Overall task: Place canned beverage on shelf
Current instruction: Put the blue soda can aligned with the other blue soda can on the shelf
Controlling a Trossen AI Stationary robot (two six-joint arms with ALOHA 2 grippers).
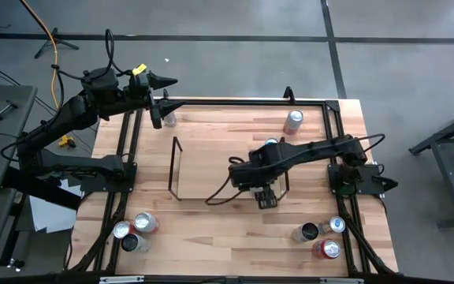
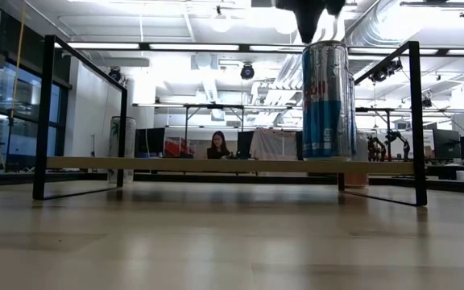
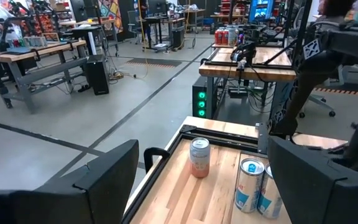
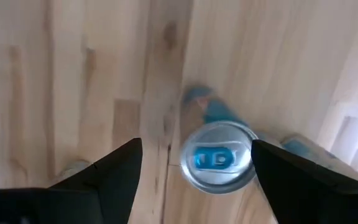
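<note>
A tall blue-and-silver can (image 2: 325,99) stands upright on the shelf (image 2: 176,164), right of centre in the low view. Right jaws (image 4: 196,165) hang spread directly above it, not touching. Left jaws (image 3: 201,180) spread, upper left, high view.

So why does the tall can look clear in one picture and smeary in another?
Low view: the tall blue-and-silver can on the light-wood shelf is crisp and backlit by ceiling lights, the tabletop foreground soft. Right wrist view: it is blurred, seen from above between the right gripper's open jaws.
</note>
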